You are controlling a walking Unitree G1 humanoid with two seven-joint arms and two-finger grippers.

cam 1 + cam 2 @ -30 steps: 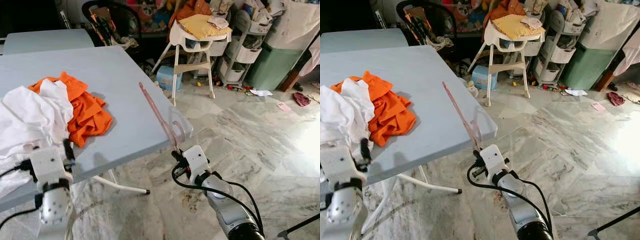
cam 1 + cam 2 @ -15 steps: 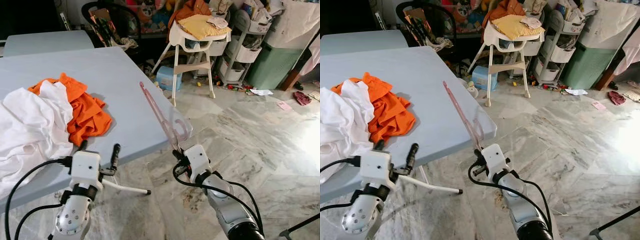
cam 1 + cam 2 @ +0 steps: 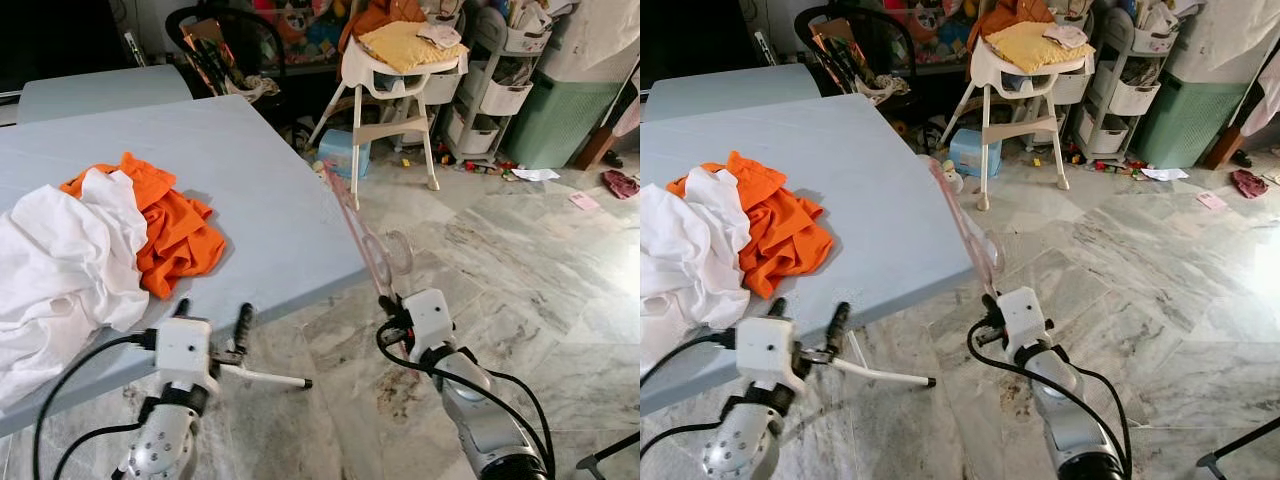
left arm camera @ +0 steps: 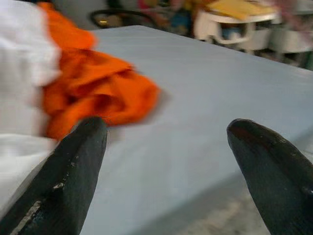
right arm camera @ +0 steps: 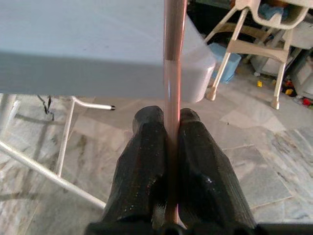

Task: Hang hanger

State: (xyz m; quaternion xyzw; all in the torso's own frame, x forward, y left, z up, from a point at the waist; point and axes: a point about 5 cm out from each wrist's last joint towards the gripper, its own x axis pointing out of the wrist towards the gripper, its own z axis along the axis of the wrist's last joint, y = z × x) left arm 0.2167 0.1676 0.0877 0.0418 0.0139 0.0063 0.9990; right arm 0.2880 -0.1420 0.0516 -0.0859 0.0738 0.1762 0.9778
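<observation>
Beside table (image 3: 270, 200): hanger (image 3: 355, 225) clamped in right end effector (image 3: 392, 303).

White garment (image 3: 55, 270) cut off by frame edge; pink hanger (image 5: 172, 73) top cropped; left wrist view blurred.

Bare table (image 3: 250, 190) right of the orange cloth (image 3: 175, 225); high chair (image 3: 395, 70) blocks the floor beyond

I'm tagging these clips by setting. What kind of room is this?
Probably a lived-in home living or laundry area: a white high chair, clothes heaped on a folding table, storage baskets, marble floor.
</observation>
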